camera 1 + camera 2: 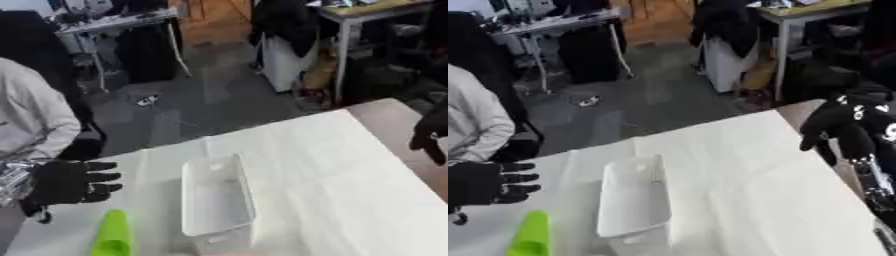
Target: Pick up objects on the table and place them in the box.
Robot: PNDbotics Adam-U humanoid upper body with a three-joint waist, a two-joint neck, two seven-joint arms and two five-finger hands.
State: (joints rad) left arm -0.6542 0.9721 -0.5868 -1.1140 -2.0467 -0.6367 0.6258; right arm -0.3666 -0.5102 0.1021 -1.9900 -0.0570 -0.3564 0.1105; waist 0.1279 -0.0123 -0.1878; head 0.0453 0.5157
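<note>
The left robot hand (70, 181) hovered at the counter's left edge, its fingers spread and pointing right, with nothing in it. Just below it lay a bright green object (111, 234), apart from the fingers. To the right stood the white box (216, 197), near the green object. The right robot hand (843, 126) hung above the far right edge of the white counter (332, 170), fingers drooping and relaxed, holding nothing.
</note>
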